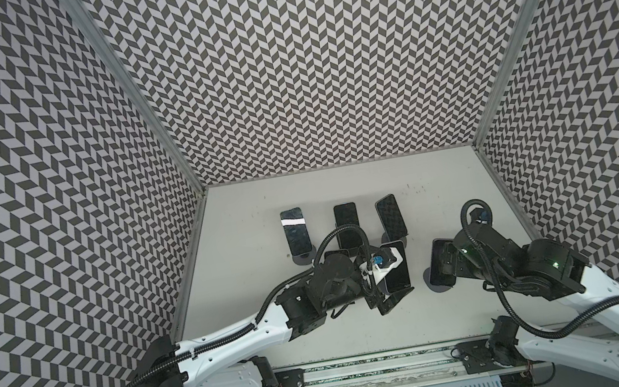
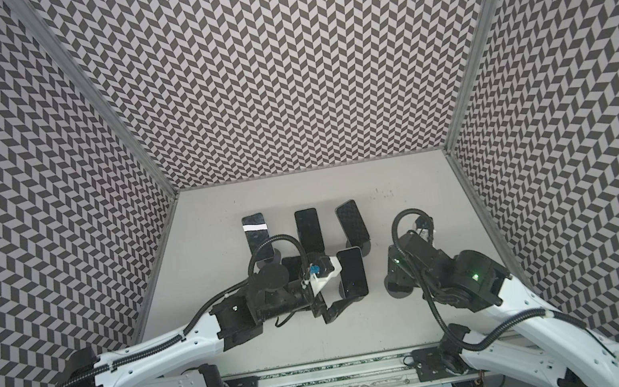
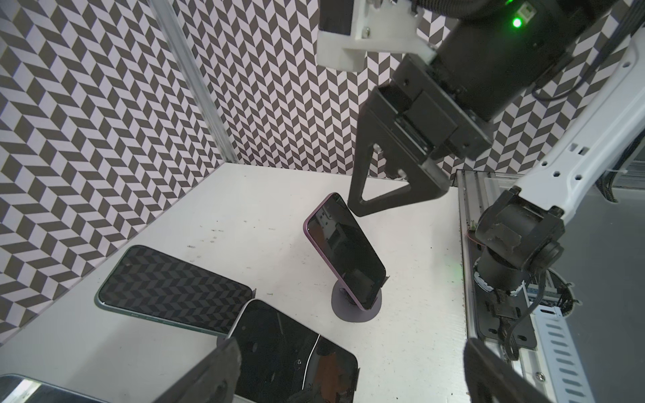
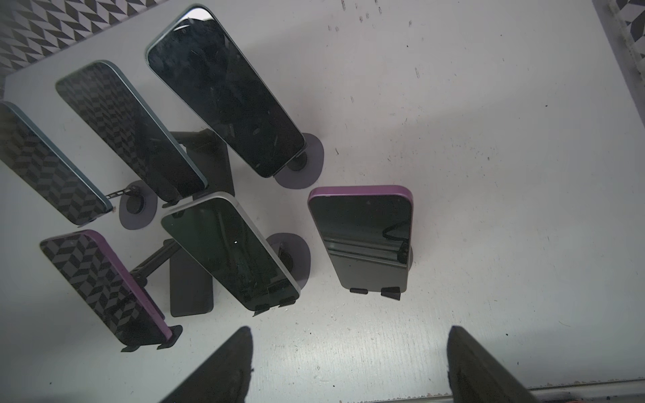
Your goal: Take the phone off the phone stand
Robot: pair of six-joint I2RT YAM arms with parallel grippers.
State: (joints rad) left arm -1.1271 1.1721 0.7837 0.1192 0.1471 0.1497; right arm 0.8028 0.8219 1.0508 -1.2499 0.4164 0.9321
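Several dark-screened phones lean on small stands with round grey bases. The nearest right one is a purple-edged phone (image 4: 366,240) (image 3: 345,251) on its stand (image 3: 356,308). My right gripper (image 4: 349,363) hovers just above this phone's top edge, open, with only bare table between its fingers (image 3: 366,188). In a top view the right gripper (image 1: 447,265) covers most of that phone. My left gripper (image 1: 396,299) (image 3: 349,378) is open at the lower end of a silver-edged phone (image 1: 396,273) (image 3: 289,349), holding nothing.
Three more phones stand in a back row (image 1: 296,232) (image 1: 347,224) (image 1: 391,217). Another purple-edged phone (image 4: 101,286) sits front left, under my left arm in both top views. Patterned walls enclose the table (image 1: 246,230) on three sides. A metal rail (image 1: 370,378) runs along the front.
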